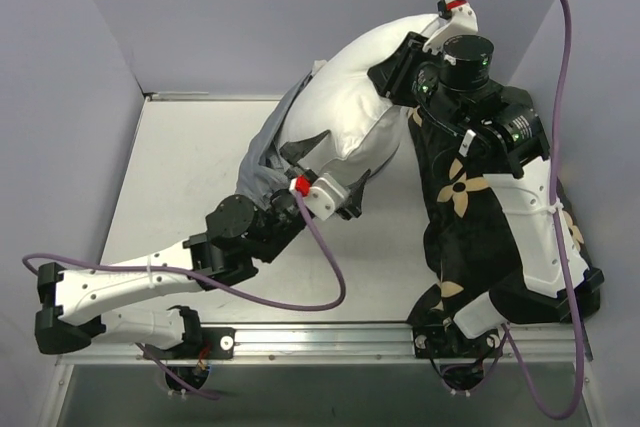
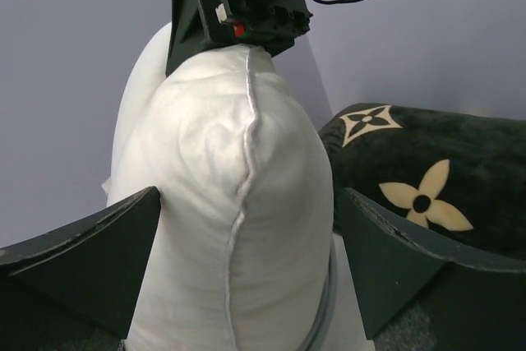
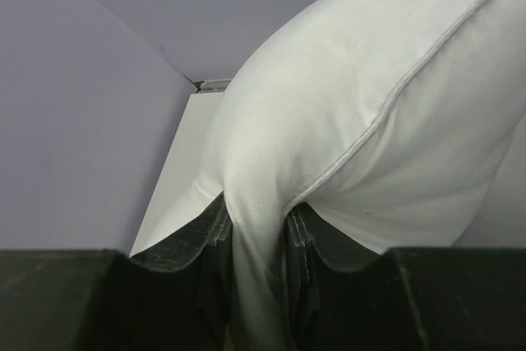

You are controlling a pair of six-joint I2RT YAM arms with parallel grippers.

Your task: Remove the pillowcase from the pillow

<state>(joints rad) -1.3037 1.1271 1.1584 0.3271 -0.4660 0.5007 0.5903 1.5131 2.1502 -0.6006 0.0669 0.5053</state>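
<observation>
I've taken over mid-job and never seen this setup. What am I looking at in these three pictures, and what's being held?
These are two robot arms bolted at a pale table's near edge; each ends in two fingers. The overhead picture looks down from behind them, with the left arm on the left. The other two pictures come from cameras on the wrists, looking past each arm's own fingers. The right fingers are pinched shut on a corner of the plump white pillow. The left fingers stand wide open either side of the pillow, gripping nothing. The thin blue-grey pillowcase is bunched around the pillow's lower end, leaving most of the pillow bare. A black cushion with beige flower motifs lies on the table under the right arm.
</observation>
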